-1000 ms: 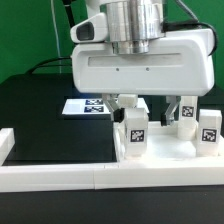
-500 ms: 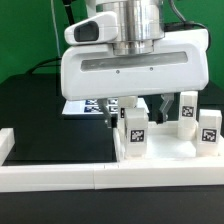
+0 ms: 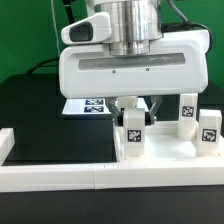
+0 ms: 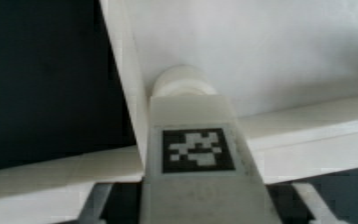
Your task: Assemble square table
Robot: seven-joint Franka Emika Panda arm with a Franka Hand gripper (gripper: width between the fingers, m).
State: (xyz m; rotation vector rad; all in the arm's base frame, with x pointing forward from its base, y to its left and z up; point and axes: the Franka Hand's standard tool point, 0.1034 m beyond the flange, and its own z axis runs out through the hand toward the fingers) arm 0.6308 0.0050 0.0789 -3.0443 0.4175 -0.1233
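Note:
The white square tabletop lies at the exterior view's right, against the front wall. Four short white legs stand upright on it: one at its left front, one at its left back and two at the right. My gripper hangs straight over the left front leg, one finger on each side of its top. In the wrist view that leg fills the middle between my fingers, and the gripper is closed on it. The tabletop shows behind the leg.
A long white border wall runs along the front, with a short arm at the exterior view's left. The marker board lies on the black table behind my hand. My wide white hand hides what is behind it.
My hand has moved toward the exterior view's left, so the fingers now straddle the left front leg. That leg has shifted slightly left; the other legs and the tabletop have stayed put.

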